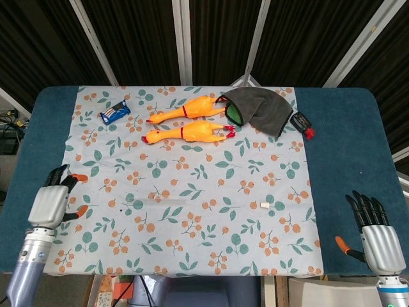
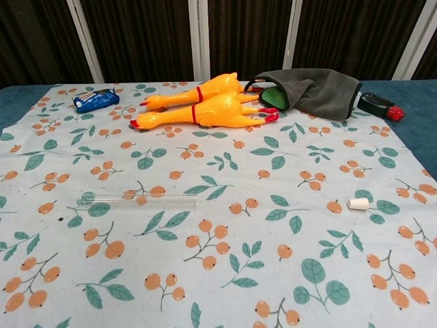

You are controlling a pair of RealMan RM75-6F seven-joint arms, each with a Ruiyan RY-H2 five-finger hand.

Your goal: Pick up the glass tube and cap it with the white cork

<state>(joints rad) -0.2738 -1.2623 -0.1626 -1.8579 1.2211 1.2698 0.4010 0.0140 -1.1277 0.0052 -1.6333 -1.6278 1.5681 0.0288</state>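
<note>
The glass tube (image 2: 136, 200) lies flat on the patterned cloth (image 1: 192, 256) that covers the middle of the surface (image 1: 345, 141), on the left half of the cloth and toward the near side, with its long axis running left to right, roughly parallel to the near edge. In the head view it is only a faint pale streak (image 1: 156, 200); the chest view shows it plainly as a clear cylinder resting on the leaf print. The left hand (image 1: 50, 203) sits at the left edge of the cloth, level with the tube and to its left, fingers (image 1: 59, 175) spread apart and holding nothing. The right hand (image 1: 377, 238) waits at the near right corner on the blue covering, well apart from the tube, its fingers likewise released and empty. The left hand is therefore clearly the nearer one to the tube, and the tube's left end points toward it, so a reach would run rightward along the tube's own axis unless the hand comes over it from above. The white cork (image 2: 358, 203) rests alone on the right half of the cloth, well apart from the tube and nearer the right hand, which suggests each hand would take the piece on its own side.
</note>
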